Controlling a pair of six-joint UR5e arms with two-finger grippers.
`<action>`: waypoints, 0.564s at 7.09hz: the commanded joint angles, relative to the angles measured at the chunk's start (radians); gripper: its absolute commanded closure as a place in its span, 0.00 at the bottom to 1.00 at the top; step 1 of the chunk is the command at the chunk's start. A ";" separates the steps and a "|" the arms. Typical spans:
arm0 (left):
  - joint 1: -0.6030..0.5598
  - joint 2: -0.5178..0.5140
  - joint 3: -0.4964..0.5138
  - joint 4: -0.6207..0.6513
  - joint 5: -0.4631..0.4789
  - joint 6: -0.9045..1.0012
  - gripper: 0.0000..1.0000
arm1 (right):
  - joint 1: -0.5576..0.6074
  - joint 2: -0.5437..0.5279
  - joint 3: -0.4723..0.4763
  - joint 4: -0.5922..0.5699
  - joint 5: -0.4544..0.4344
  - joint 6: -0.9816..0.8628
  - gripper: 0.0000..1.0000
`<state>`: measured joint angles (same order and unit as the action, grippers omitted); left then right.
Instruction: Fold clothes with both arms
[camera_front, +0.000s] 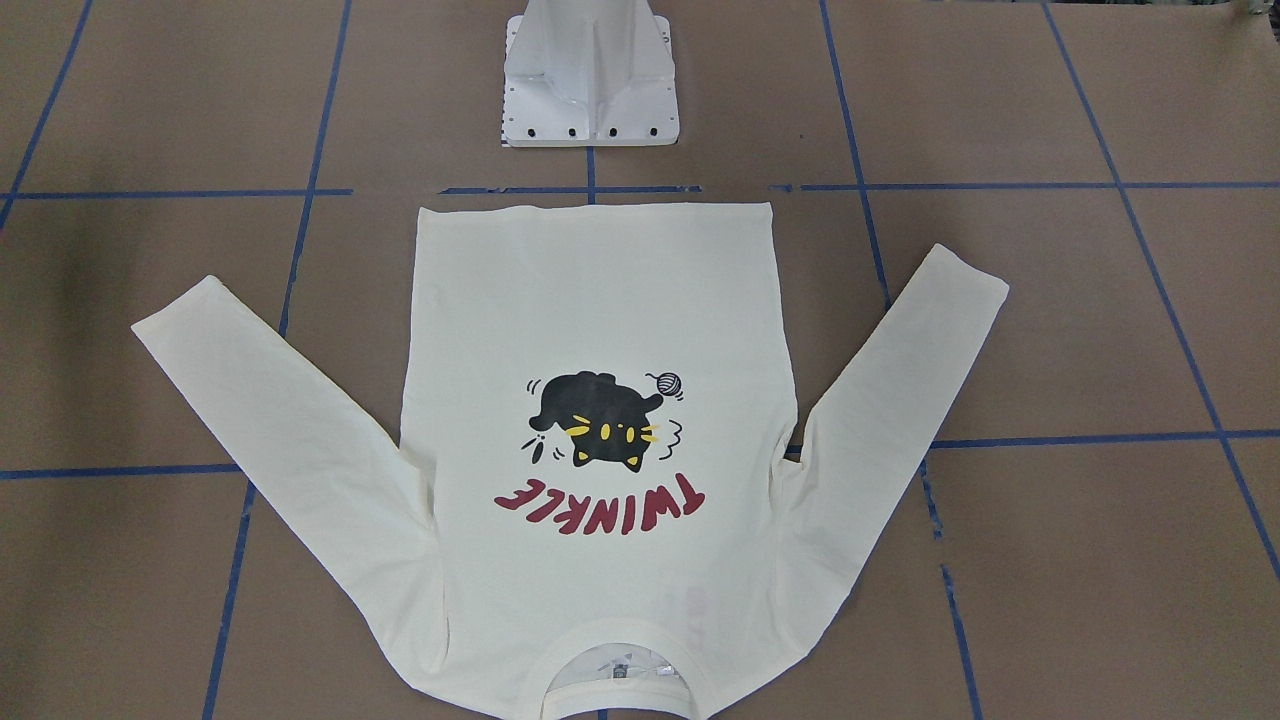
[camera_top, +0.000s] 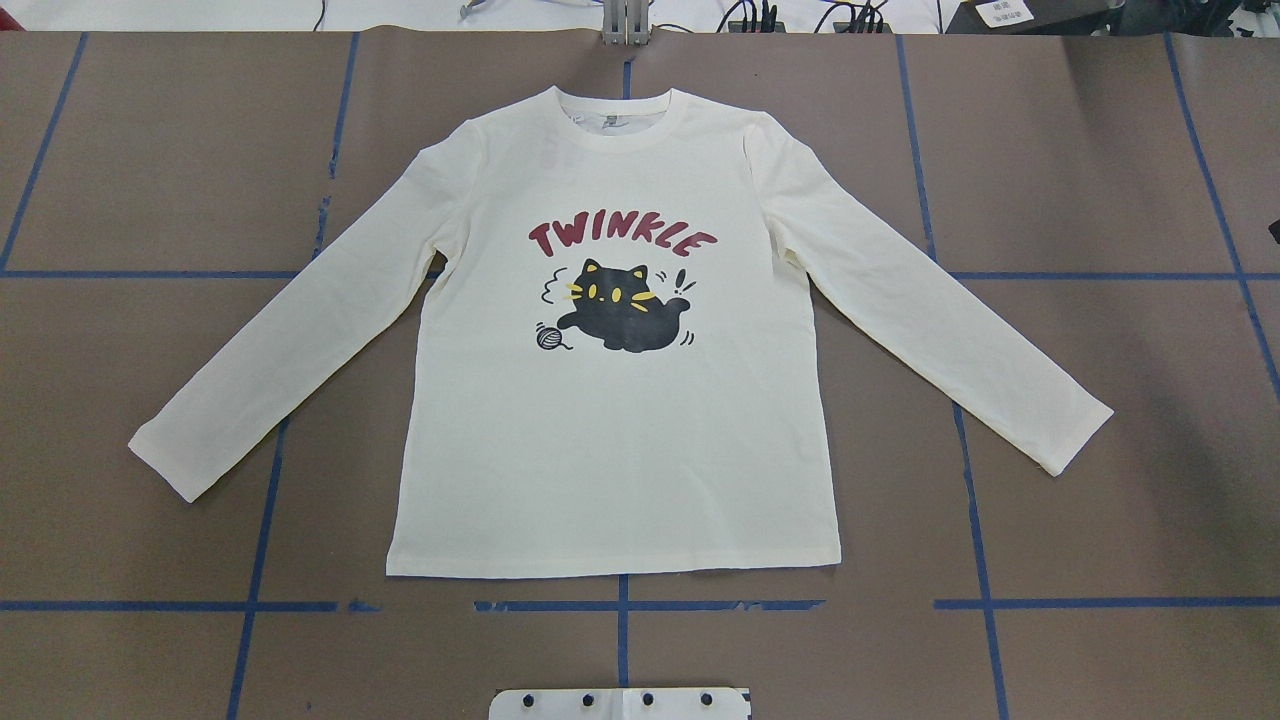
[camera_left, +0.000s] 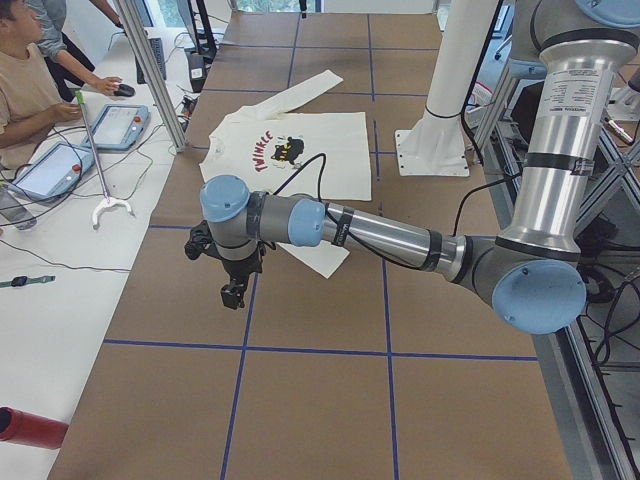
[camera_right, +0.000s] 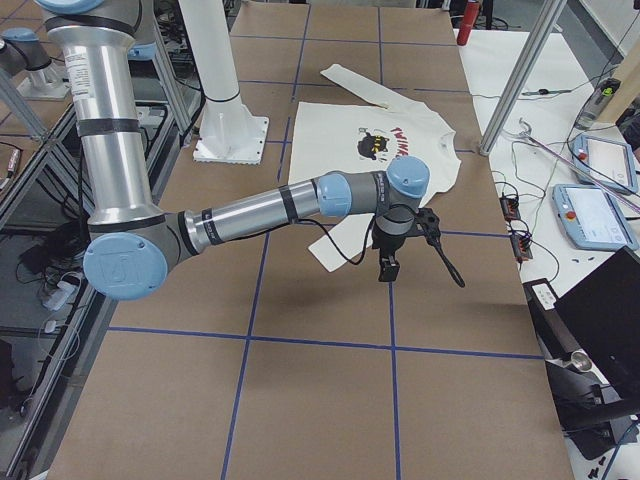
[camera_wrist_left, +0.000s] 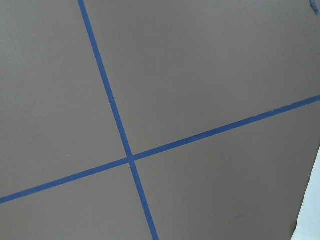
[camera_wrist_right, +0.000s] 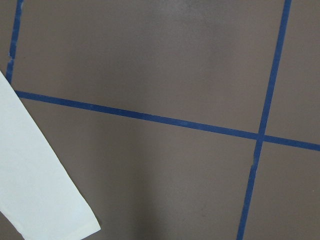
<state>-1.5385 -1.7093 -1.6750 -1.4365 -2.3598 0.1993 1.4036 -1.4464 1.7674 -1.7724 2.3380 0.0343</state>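
Shirt (camera_top: 610, 440) flat on the tabletop (camera_top: 1100, 150), mid-frame from overhead. Neck toward the top edge, hem toward the bottom, sleeves (camera_top: 290, 350) out to lower left and lower right. Base (camera_top: 620, 704) at bottom middle, just below the hem. In the side views, left tool (camera_left: 232, 292) and right tool (camera_right: 388, 268) above the tabletop, each near a sleeve end.

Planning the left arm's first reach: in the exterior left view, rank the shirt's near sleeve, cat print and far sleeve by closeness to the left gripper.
From the left gripper:
1. The near sleeve, its cuff just past the arm.
2. The cat print, mid-shirt.
3. The far sleeve, on the shirt's other side.
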 joint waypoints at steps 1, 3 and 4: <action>-0.002 0.000 -0.005 -0.024 -0.001 -0.003 0.00 | -0.003 -0.037 0.065 0.001 0.020 0.001 0.00; 0.004 -0.010 0.041 -0.065 -0.012 -0.020 0.00 | -0.075 -0.130 0.084 0.072 0.124 0.051 0.00; 0.009 -0.001 0.041 -0.143 -0.041 -0.037 0.00 | -0.122 -0.182 0.063 0.232 0.095 0.118 0.00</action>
<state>-1.5349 -1.7133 -1.6444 -1.5102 -2.3769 0.1809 1.3348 -1.5672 1.8427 -1.6838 2.4382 0.0903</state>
